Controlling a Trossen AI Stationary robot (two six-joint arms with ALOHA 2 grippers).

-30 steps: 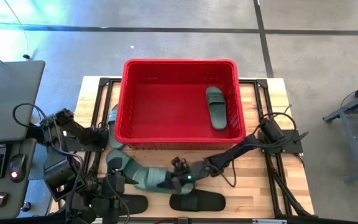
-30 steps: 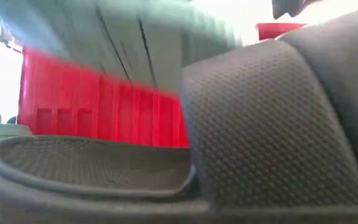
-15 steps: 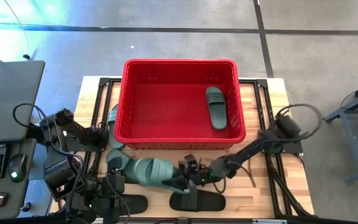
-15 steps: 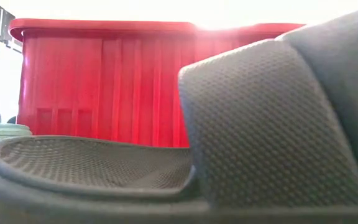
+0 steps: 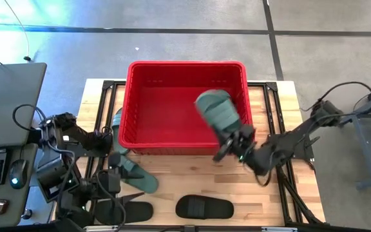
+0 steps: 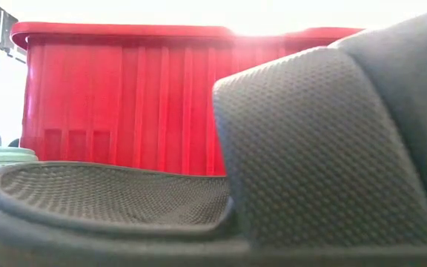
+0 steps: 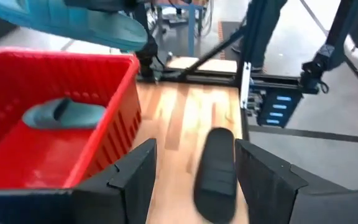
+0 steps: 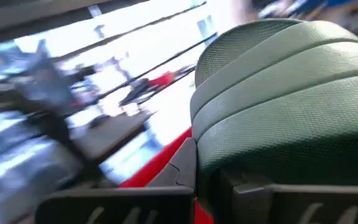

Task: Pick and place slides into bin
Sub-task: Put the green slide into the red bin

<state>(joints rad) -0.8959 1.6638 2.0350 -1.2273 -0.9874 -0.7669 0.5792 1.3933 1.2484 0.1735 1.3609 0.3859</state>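
Green slide (image 5: 216, 109) is held up over right part of red bin (image 5: 140, 74), right hand (image 5: 232, 145) closed on its heel; left hand (image 5: 111, 182) w/ fingers apart, holding nothing, near desk (image 5: 179, 183) left

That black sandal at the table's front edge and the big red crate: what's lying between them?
Nothing but bare wooden tabletop lies between the black foam sandal and the red plastic crate, as the high view shows.
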